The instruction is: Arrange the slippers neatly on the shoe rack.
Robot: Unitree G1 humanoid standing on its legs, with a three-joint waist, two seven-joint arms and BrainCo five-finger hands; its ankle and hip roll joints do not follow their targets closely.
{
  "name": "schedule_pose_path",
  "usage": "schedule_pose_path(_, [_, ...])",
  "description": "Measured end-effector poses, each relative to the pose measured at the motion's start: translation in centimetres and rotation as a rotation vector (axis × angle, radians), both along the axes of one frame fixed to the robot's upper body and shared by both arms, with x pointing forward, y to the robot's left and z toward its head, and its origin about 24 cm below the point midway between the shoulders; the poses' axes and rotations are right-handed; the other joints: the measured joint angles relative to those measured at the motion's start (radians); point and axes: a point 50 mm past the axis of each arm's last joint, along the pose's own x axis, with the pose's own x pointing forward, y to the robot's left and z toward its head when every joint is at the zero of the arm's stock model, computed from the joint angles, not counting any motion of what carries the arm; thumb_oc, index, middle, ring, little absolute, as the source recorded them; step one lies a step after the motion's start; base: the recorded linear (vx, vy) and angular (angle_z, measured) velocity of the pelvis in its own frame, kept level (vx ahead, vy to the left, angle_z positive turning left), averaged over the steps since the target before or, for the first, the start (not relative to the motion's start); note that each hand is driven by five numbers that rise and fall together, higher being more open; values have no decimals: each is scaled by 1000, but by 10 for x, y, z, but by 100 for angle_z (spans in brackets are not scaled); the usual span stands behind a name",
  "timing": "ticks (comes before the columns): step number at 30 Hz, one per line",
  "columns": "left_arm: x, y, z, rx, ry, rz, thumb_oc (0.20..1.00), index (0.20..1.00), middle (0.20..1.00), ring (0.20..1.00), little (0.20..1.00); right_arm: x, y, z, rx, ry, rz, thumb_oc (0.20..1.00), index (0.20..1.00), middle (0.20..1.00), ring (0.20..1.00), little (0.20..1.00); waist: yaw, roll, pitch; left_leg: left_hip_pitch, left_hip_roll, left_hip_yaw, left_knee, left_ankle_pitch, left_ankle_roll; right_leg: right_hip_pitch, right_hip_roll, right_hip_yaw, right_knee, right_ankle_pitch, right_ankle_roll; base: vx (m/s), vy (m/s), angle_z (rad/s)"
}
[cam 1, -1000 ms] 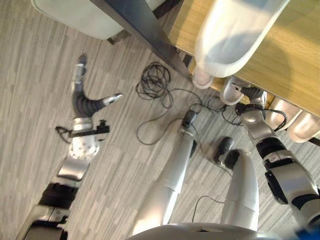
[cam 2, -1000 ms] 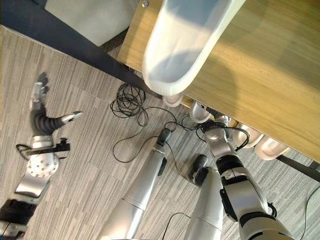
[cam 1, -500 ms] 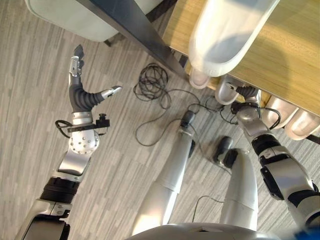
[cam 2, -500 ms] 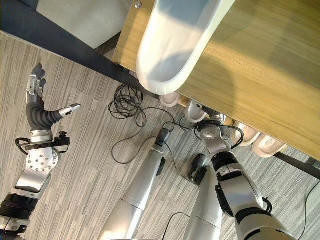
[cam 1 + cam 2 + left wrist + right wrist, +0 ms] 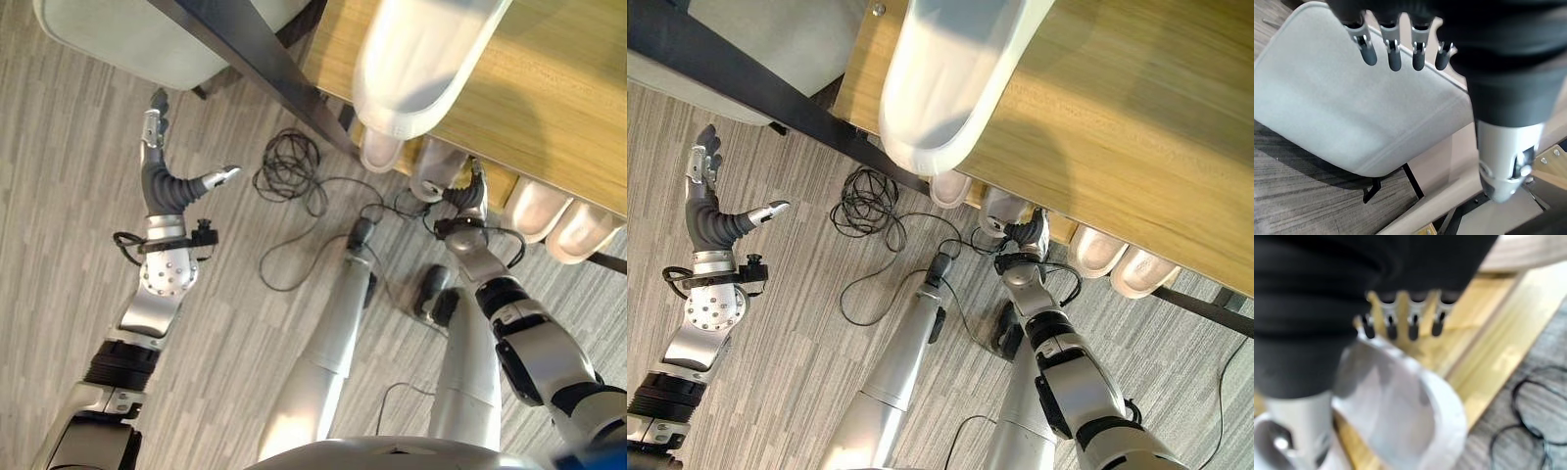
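The right robot hand point(image 5: 1027, 235) has drawn back out a little, straight fingers against the pale grey rubber slipper point(image 5: 434, 168) under the wooden shoe rack point(image 5: 1117, 147). The left robot hand point(image 5: 167, 181) idles, fingers spread.

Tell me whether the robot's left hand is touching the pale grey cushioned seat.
Apart. In the left eye view the left hand hangs open over the floor, with bare carpet between its fingertips and the pale grey cushioned seat.
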Motion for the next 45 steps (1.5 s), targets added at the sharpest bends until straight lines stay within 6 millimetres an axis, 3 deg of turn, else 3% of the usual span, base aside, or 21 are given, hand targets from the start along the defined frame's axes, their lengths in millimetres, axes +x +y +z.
schedule_pose_path(8, [3,2,-3,-6,16,13,1000,1000,1000,1000,1000,1,2,0,3,2,14,1000,1000,1000,1000,1000,-20,-1,0,2,2,1,-2,0,0,0,2,1,-1,1,0,0,0,0])
schedule_pose_path(25, [5,1,-1,-6,10,10,1000,1000,1000,1000,1000,7,19,5,85,11,88,1000,1000,1000,1000,1000,-19,-1,1,-2,3,1,-4,0,0,-2,3,1,-4,1,-1,0,0,0])
schedule_pose_path(45, [13,1,5,-6,-7,17,1000,1000,1000,1000,1000,9,20,9,118,-11,96,1000,1000,1000,1000,1000,-19,1,10,-5,4,4,-1,0,0,-5,3,2,-1,1,-1,0,0,0])
